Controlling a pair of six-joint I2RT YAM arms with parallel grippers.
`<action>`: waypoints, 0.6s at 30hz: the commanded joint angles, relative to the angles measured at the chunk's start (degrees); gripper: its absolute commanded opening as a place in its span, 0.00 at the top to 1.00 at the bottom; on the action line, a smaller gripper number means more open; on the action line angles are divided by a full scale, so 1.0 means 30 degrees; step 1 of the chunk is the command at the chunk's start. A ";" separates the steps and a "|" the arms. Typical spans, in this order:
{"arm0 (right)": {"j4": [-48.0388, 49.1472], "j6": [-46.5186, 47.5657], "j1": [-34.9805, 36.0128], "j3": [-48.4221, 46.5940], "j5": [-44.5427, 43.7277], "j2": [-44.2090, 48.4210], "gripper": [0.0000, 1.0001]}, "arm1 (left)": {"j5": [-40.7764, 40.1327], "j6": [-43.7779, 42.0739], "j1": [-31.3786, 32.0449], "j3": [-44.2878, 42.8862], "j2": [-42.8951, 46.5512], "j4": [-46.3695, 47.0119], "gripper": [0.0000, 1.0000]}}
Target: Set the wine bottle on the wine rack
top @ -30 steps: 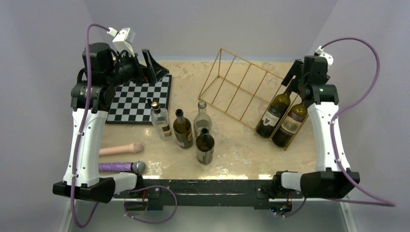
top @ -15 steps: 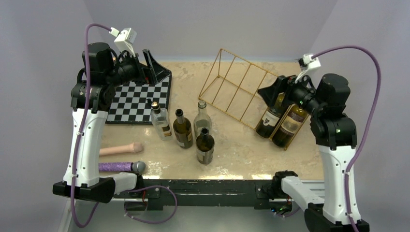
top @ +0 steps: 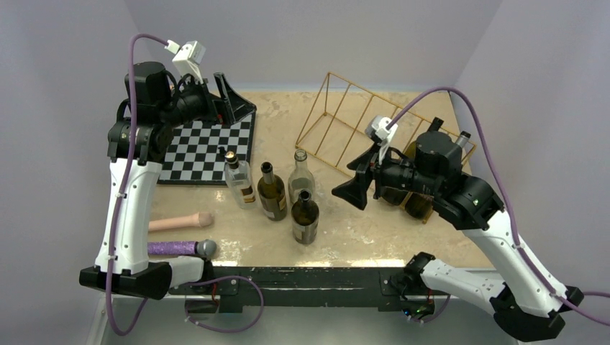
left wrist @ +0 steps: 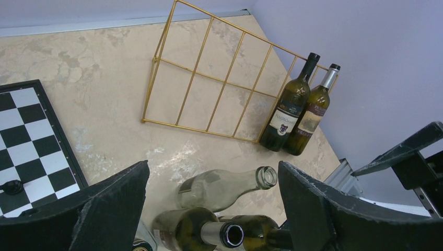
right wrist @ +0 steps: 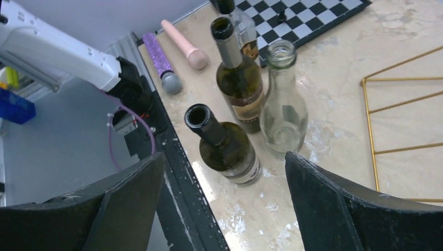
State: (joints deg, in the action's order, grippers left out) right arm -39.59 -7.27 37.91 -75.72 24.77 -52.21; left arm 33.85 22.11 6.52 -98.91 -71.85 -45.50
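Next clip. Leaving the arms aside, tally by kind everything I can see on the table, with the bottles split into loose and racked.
Loose standing bottles: 4
Racked bottles: 2
Wine rack: 1
Checkered board: 1
Microphones: 2
Chess piece: 1
Total: 11

Four upright bottles (top: 272,192) crowd the centre of the bench (top: 363,231). Bare bench lies between them and the gold wire rack (top: 350,128) at upper right, where the right gripper (top: 351,180) hangs. Two dark bottles (left wrist: 286,116) fill the rack's right end; other slots open.
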 commanded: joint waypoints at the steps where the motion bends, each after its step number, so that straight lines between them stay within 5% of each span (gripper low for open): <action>1: 0.1611 0.0927 0.2159 0.0369 -0.2608 -0.0317 0.12 | -0.0038 0.0416 0.0066 -0.0641 -0.0239 0.0230 0.03; 18: 0.4980 0.2329 0.5415 0.2379 -0.2152 -0.3641 0.23 | -0.0393 0.0113 0.0053 0.0115 -0.0065 -0.0067 0.04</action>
State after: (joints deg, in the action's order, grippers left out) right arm -29.78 -2.00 53.19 -69.71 16.47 -62.08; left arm 33.41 22.09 6.52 -98.72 -73.17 -45.69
